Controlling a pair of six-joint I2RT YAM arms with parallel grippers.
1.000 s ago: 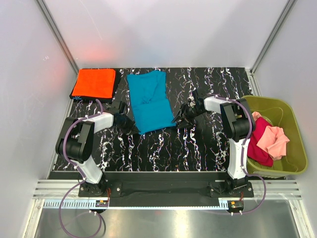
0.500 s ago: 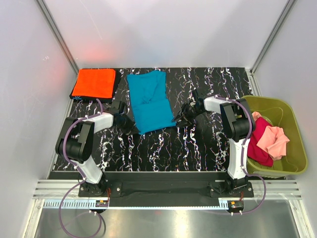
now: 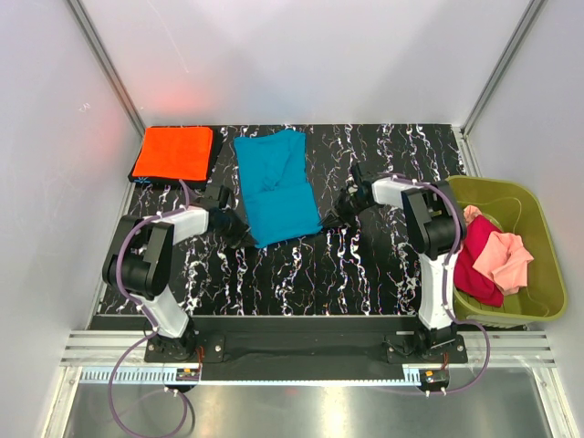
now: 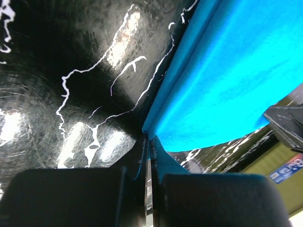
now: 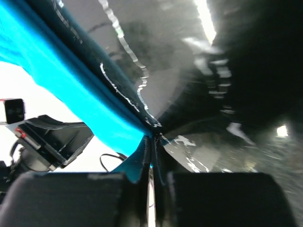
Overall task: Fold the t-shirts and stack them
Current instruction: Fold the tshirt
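Note:
A teal-blue t-shirt (image 3: 276, 187) lies folded lengthwise in the middle of the black marbled table (image 3: 365, 265). My left gripper (image 3: 246, 239) is shut on its near left corner; the wrist view shows blue cloth (image 4: 227, 80) pinched between the jaws of that gripper (image 4: 150, 146). My right gripper (image 3: 327, 221) is shut on the near right corner, where the blue hem (image 5: 94, 113) runs into the closed jaws of this gripper (image 5: 152, 142). A folded orange t-shirt (image 3: 175, 152) rests at the back left.
An olive-green bin (image 3: 538, 265) stands at the right edge, holding crumpled pink (image 3: 504, 257) and magenta-red (image 3: 476, 272) shirts. White walls close in the table on three sides.
My right gripper has slid left to the shirt's near right corner and shut on it. The left gripper has kept its hold without moving.

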